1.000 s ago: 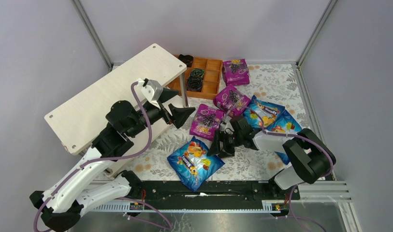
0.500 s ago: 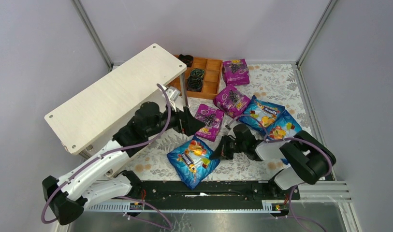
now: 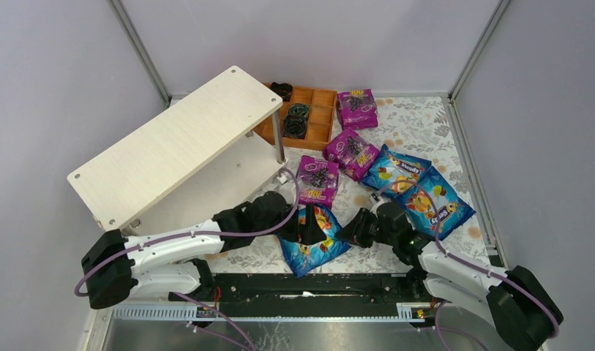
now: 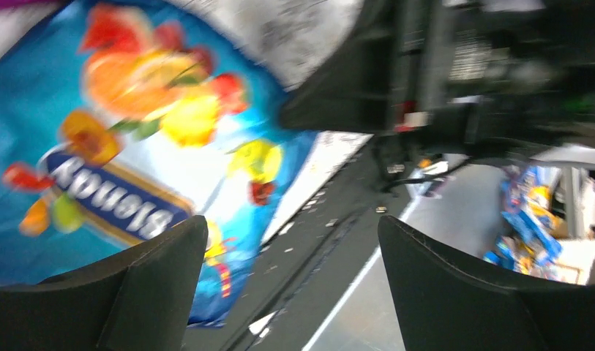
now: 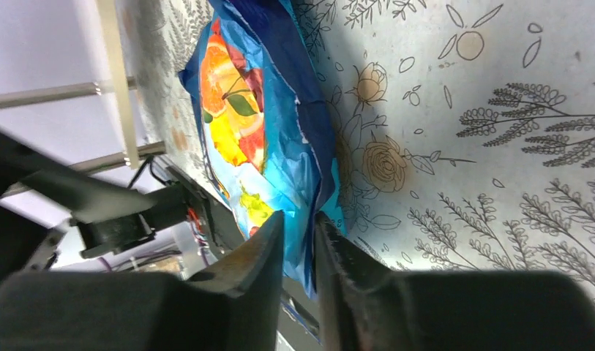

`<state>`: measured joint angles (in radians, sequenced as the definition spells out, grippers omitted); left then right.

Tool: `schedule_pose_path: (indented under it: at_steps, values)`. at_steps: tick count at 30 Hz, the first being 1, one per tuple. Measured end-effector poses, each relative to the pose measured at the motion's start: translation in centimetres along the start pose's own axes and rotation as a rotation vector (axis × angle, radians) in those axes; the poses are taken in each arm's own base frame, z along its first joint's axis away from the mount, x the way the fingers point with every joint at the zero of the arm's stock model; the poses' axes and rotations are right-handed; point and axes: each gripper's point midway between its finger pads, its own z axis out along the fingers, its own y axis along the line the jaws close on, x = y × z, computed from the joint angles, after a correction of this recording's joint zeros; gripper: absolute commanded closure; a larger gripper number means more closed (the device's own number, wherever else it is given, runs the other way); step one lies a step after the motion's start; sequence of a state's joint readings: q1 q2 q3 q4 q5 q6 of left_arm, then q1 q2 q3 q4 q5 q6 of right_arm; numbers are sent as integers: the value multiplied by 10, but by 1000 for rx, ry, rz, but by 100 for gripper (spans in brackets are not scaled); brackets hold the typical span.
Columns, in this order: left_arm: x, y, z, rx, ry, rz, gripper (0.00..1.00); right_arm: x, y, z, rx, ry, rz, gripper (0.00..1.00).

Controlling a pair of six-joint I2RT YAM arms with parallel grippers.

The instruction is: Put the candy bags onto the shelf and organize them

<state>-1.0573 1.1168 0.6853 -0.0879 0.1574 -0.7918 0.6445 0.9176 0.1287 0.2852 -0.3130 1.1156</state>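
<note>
L pincer (image 4: pixel 287 285) wide open, empty, directly over blue bag (image 3: pixel 322 247). R pincer (image 5: pixel 298 216) nrly closed, pinching bag's R edge. Bag's long axis runs near-far.

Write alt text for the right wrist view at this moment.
The right gripper pinches an edge of a crumpled blue candy bag printed with orange and yellow fruit, its jaws almost together. The bag lies on a pale table cover with a floral line print.

The left arm (image 3: pixel 170 245) and right arm (image 3: pixel 455 267) stretch low, their tips facing each other. The left hand (image 4: pixel 290 227) gapes (fingers well apart). The right hand (image 5: pixel 300 219) pinches a blue candy bag (image 5: pixel 236 124) by its edge.
</note>
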Motion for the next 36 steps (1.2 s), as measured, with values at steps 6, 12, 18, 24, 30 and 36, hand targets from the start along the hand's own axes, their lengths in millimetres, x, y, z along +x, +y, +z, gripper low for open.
schedule_pose_path:
  at_steps: [6,12,18,24,30,36]
  values:
    - [38,70,-2,-233,20,-88,5,-8,9,-6,82,36,-174,26]
    - [40,93,-12,-322,-37,-131,7,-50,25,-1,174,13,-290,0]
    - [49,115,-12,-406,-41,-165,10,-102,28,32,300,22,-343,0]
    - [57,133,-7,-480,-29,-172,5,-128,11,54,463,23,-393,11]
    - [54,136,1,-487,-44,-170,10,-147,-17,57,673,-10,-421,9]
    - [45,139,4,-464,-73,-204,23,-189,-40,25,859,-164,-419,8]
